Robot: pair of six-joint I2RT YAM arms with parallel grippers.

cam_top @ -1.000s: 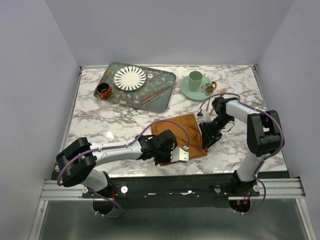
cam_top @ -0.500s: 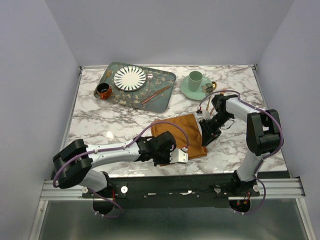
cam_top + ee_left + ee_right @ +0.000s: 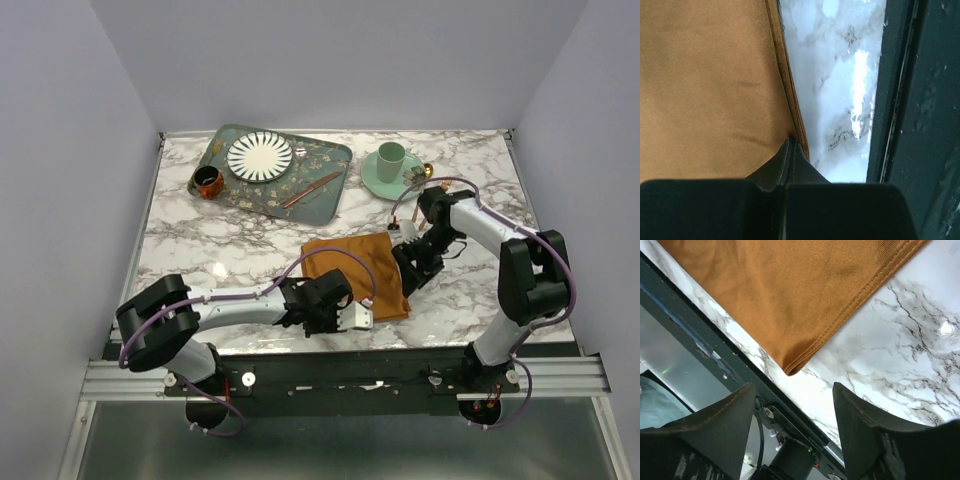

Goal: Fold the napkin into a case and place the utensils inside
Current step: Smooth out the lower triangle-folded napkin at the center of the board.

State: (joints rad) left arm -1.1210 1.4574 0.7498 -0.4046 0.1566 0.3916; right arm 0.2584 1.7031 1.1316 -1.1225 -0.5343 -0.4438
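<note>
Starting far left: patterned green tray point(image 3: 333, 168) carrying a striped plate point(image 3: 259, 156), with one copper utensil point(image 3: 312, 188) lying on it beside the plate, well apart from the action. Moving in to the middle: napkin point(image 3: 352, 268) flat on the marble near the front edge, already doubled over, not yet narrow enough to pass for a case. Down at its near hem, the left gripper point(image 3: 790, 146), pressed together and pinching the cloth right by the corner, a pucker running into the tips. Across to the right: the right gripper point(image 3: 792, 388), spread wide, hovering just beside the napkin's right corner, touching nothing. Further back, mint cup point(image 3: 390, 155) on its saucer point(image 3: 372, 185), and beside that what looks like the remaining utensils point(image 3: 428, 172), too small to say which. Danger from here? Only a thin bite on that hem: could slip free on a quick lift. Could also drag the whole cloth along instead of folding it, with nothing pinning the far side. And this close to the table edge, could tip a corner over the rail.
</note>
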